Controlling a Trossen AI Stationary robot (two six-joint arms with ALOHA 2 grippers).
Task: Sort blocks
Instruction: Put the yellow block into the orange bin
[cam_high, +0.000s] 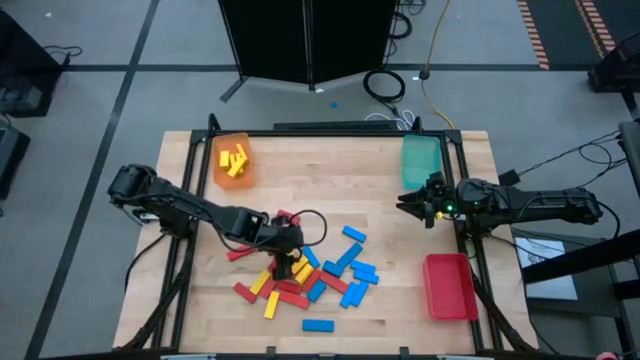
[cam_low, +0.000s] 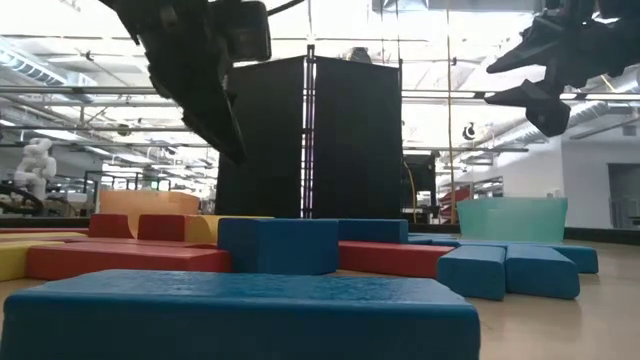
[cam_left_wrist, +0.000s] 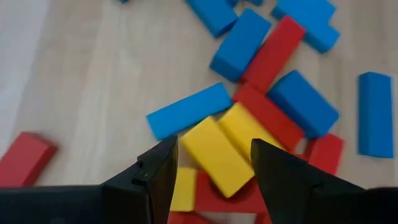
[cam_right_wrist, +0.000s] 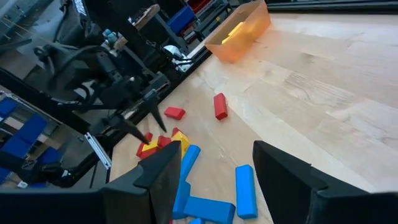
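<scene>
Sorting barely begun: few yellow blocks (cam_high: 236, 160) are held in the orange tray (cam_high: 219, 172); most blocks (cam_high: 310, 275) remain piled at the front centre, beneath the open, empty left gripper (cam_left_wrist: 211, 171). Right gripper (cam_high: 408, 205) is parked open beside the teal tray (cam_high: 421, 157).

Blocks (cam_high: 300, 275) crowd front; back centre open.

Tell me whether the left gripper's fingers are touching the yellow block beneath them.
Apart. In the left wrist view the left gripper stands open above the yellow block, and in the right wrist view its fingers hang clear above the pile.
</scene>
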